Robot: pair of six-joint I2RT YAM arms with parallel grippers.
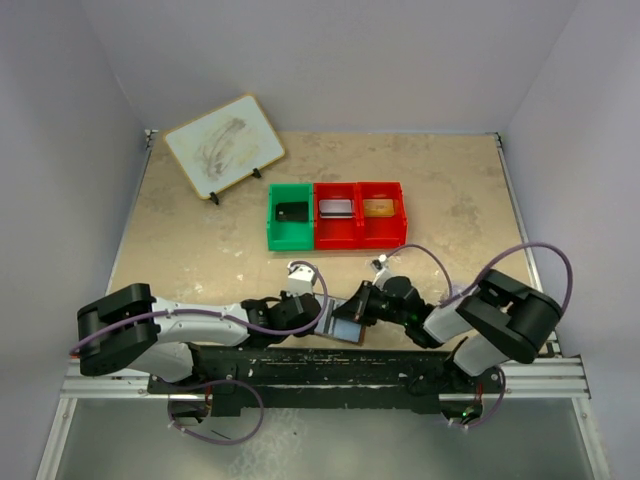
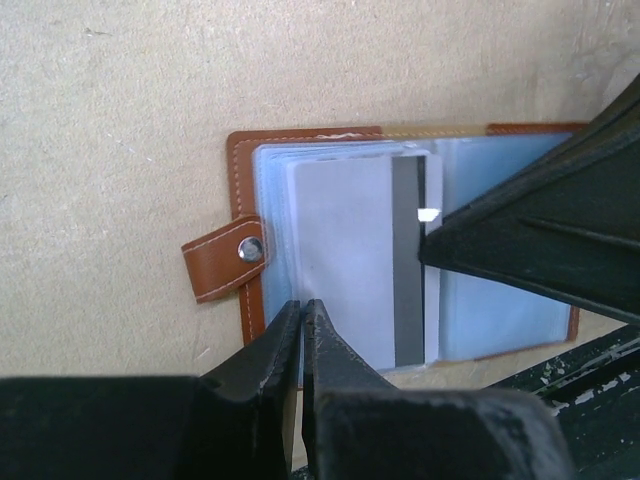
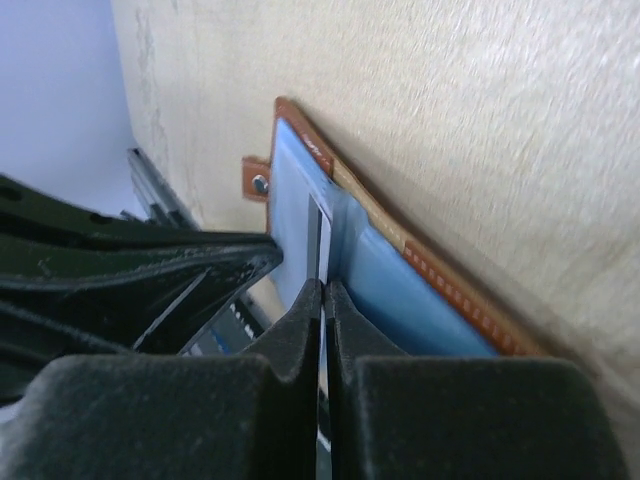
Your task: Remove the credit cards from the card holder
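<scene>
Top view, surface [image 1: 200,260] pale stone-patterned.

- Back left: a smudged whiteboard [image 1: 223,145] on a small stand, tilted.
- Left arm [image 1: 190,325] lies along the near edge and reaches toward the centre. Left jaws: together, no gap between the fingertips [image 2: 275,340]. The tips sit over the sleeves of the card holder [image 2: 485,310]. Cannot tell whether a sleeve edge is pinched between them.
- Green bin [image 1: 290,242], mid-surface, has a dark flat item inside.
- Card holder [image 1: 347,327] is near the front edge at centre, between the two wrists, well apart from the bins. It lies open, with a brown stitched border and pale blue sleeves facing up [image 3: 400,270]. Its snap tab [image 2: 222,265] sticks out on the left-arm side [image 3: 257,180].
- Credit card [image 2: 345,260]: light face with a dark magnetic stripe, lying over the sleeves near the fold. Cannot tell how much of it is inside a sleeve.
- Two red bins [image 1: 338,240] [image 1: 384,240] touch the green one in a row. One holds a grey flat item, the other a tan one.
- Right arm [image 1: 500,320] reaches in from the right. Right jaws: clamped on the credit card. The card's thin white edge [image 3: 318,230] runs between the fingers [image 3: 290,330].
</scene>
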